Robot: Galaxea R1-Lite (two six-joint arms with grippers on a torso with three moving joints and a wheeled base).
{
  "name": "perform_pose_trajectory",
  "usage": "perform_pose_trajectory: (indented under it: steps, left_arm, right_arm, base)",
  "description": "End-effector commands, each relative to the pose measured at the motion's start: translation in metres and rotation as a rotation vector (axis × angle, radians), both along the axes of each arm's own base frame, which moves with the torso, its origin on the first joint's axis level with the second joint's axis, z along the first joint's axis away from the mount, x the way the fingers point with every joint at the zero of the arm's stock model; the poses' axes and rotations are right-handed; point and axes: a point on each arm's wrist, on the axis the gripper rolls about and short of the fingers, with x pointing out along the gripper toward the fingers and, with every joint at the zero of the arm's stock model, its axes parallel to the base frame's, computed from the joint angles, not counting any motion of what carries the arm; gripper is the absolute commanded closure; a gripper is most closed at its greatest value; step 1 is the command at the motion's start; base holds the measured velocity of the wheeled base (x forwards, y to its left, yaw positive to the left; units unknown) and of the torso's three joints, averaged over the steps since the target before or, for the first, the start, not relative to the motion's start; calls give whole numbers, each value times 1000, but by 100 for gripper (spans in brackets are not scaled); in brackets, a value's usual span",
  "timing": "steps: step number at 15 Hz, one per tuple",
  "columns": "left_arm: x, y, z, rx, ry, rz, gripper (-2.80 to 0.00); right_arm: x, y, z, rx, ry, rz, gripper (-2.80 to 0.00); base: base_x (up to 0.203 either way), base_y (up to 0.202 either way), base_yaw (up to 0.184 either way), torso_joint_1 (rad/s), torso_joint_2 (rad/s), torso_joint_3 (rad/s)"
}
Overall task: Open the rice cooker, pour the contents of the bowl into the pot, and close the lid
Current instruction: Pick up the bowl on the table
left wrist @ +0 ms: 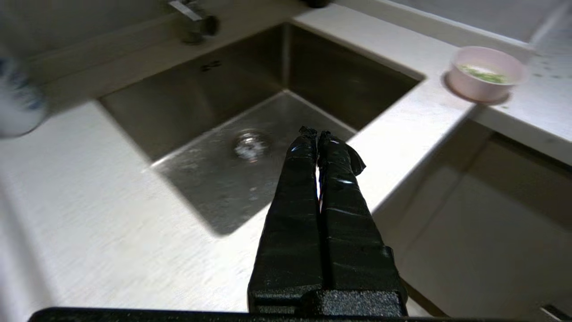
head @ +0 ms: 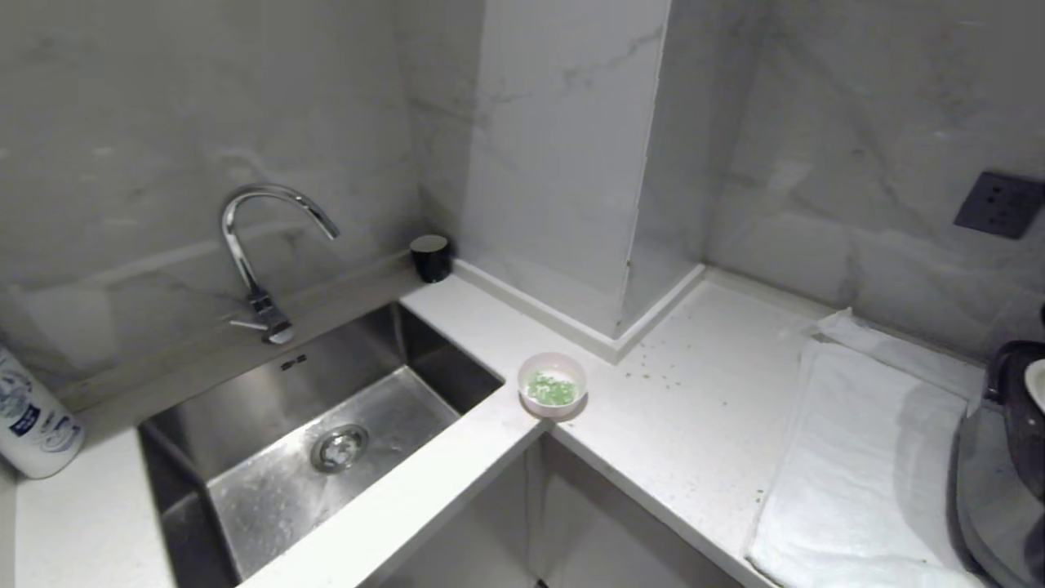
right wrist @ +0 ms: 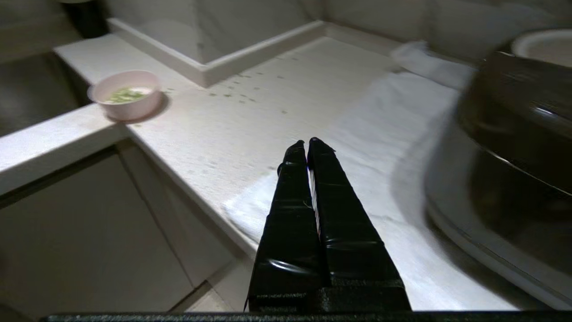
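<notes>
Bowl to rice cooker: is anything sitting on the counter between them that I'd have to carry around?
Nothing that stands up. Between the bowl and the rice cooker at the far right lie only open counter with scattered green bits and a flat white towel reaching under the cooker. Both hands are shut and held clear of the counter.

A white speckled stone L-shaped countertop (head: pixel 694 408) fills the lower frame. On it: a small pale pink bowl (head: pixel 553 384) at centre, a white folded towel (head: pixel 849 465) lower right, a black cup (head: pixel 430 257) upper centre-left, and a white bottle (head: pixel 33 420) far left.
</notes>
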Motion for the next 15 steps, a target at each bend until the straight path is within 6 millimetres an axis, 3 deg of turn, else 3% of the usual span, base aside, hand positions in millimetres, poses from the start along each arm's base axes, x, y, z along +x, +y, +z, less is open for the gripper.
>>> perform_pose_trajectory:
  steps: [1, 15]
  left_arm:
    - [0, 0, 0, 0, 0, 0, 0]
    - [0, 0, 0, 0, 0, 0, 0]
  right_arm:
    - [0, 0, 0, 1, 1, 0, 0]
    - [0, 0, 0, 4, 1, -1, 0]
  base:
    - [0, 7, -176, 2, -1, 2]
    - [3, 7, -177, 1, 5, 4]
